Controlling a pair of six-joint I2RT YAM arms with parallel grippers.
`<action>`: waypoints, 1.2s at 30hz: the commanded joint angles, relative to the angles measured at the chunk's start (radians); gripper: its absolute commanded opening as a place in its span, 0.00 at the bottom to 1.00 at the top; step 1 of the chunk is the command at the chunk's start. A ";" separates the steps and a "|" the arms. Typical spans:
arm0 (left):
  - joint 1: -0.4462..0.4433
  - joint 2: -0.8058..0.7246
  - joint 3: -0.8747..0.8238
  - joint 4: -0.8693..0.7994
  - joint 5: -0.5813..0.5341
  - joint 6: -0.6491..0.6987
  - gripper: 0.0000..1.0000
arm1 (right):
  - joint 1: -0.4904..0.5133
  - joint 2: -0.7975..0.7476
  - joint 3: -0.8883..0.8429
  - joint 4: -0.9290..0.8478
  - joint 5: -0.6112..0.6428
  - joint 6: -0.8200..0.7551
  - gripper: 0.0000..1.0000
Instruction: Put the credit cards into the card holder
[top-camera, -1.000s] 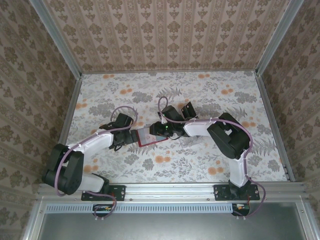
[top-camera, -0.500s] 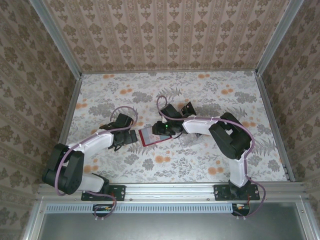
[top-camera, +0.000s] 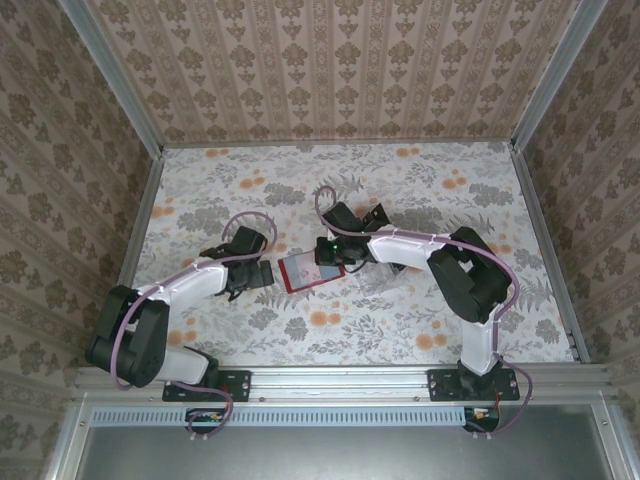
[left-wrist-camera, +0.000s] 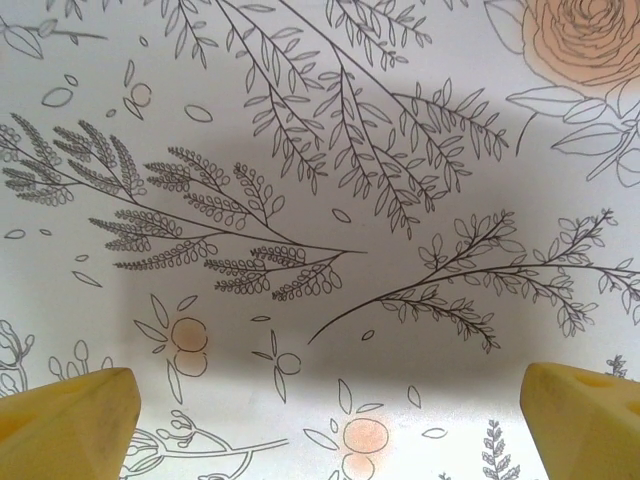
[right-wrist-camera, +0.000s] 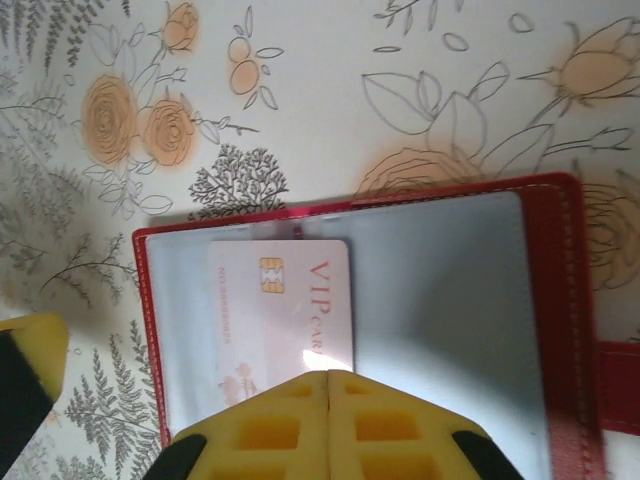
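Open red card holder (right-wrist-camera: 450, 300) lies mid-bench (top-camera: 400, 330), a pale credit card (right-wrist-camera: 285, 305) loose across its middle fold. Right hand (right-wrist-camera: 328, 378), fingers together, hangs over the holder. Left hand (left-wrist-camera: 325, 420), fingers wide apart, is beside it.

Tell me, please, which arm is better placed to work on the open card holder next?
Right, probably. The right gripper is shut directly over the card on the open card holder; the left gripper hangs open over bare tablecloth beside it.
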 joint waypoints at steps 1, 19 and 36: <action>-0.004 0.018 0.039 -0.026 -0.029 0.034 1.00 | -0.006 0.020 0.053 -0.108 0.076 -0.033 0.05; -0.031 0.143 0.099 -0.003 -0.026 0.045 1.00 | 0.019 0.145 0.144 -0.140 0.022 -0.037 0.01; -0.030 0.183 0.098 0.033 -0.009 0.047 1.00 | 0.089 0.159 0.164 -0.053 -0.055 0.068 0.01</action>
